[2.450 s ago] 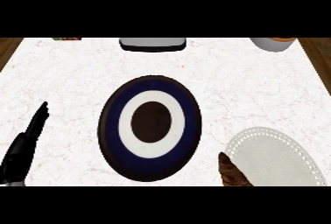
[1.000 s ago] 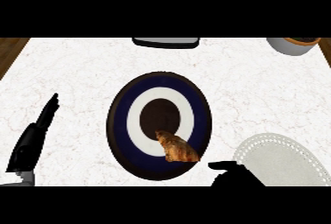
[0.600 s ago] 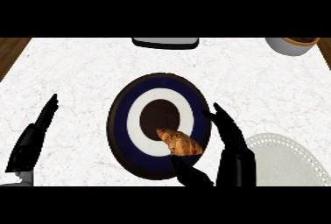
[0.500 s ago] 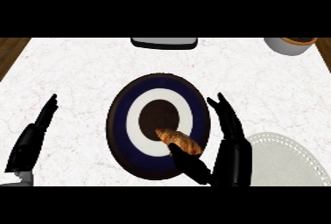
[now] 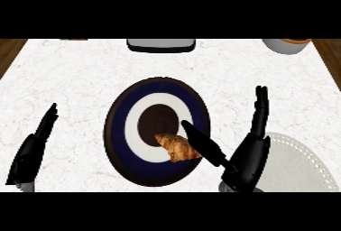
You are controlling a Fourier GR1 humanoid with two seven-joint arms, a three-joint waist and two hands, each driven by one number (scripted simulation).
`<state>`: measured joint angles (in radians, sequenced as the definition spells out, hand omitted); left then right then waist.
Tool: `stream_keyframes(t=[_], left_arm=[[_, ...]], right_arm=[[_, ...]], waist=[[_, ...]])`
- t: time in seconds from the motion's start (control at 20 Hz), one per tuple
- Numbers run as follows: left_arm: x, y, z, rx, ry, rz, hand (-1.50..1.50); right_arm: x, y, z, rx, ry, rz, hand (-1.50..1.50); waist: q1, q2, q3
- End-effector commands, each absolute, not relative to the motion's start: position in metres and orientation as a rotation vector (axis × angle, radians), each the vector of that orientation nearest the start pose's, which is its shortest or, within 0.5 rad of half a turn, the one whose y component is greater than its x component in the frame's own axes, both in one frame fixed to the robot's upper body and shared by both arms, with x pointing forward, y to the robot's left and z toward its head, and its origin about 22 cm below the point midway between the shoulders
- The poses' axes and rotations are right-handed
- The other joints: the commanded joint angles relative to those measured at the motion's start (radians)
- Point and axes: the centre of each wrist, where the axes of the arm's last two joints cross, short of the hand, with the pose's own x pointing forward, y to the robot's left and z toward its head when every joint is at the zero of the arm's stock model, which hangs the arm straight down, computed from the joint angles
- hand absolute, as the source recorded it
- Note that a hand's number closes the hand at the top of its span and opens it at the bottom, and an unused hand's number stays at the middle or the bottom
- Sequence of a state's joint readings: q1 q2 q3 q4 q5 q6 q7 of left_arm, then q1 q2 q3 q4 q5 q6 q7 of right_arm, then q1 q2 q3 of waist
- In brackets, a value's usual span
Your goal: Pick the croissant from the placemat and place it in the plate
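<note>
Croissant (image 5: 177, 147) lies on plate (image 5: 123, 113), right robot hand (image 5: 248, 155) spread open beside it, holding nothing; placing looks done, so next, draw hand clear.

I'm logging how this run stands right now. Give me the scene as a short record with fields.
croissant: lies in the plate, on its lower right part
plate: round, dark blue with a white ring, mid counter
placemat: white, lower right, partly behind the right hand
right hand: open, fingers straight, thumb beside the croissant
left hand: open, resting at the lower left
task state: croissant in the plate
</note>
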<state>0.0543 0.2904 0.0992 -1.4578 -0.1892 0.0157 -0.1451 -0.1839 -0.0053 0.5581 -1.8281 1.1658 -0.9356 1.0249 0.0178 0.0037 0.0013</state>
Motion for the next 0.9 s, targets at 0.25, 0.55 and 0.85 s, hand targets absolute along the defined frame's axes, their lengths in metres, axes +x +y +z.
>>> stream_keyframes(t=[0.25,0.55,0.85], left_arm=[[0.222,0.333,-0.013,0.477,-1.507,-0.301,0.0],[0.215,0.34,-0.002,0.484,-1.519,-0.28,0.0],[0.197,0.341,-0.013,0.477,-1.485,-0.285,0.0]], right_arm=[[0.153,-0.131,0.055,-0.727,-1.727,-0.536,-1.5],[0.121,-0.165,0.054,-0.735,-1.752,-0.471,-1.5],[0.108,-0.177,0.055,-0.778,-1.749,-0.44,-1.5]], waist=[[-0.026,-0.004,0.002],[-0.022,-0.007,0.003],[-0.027,-0.011,0.005]])
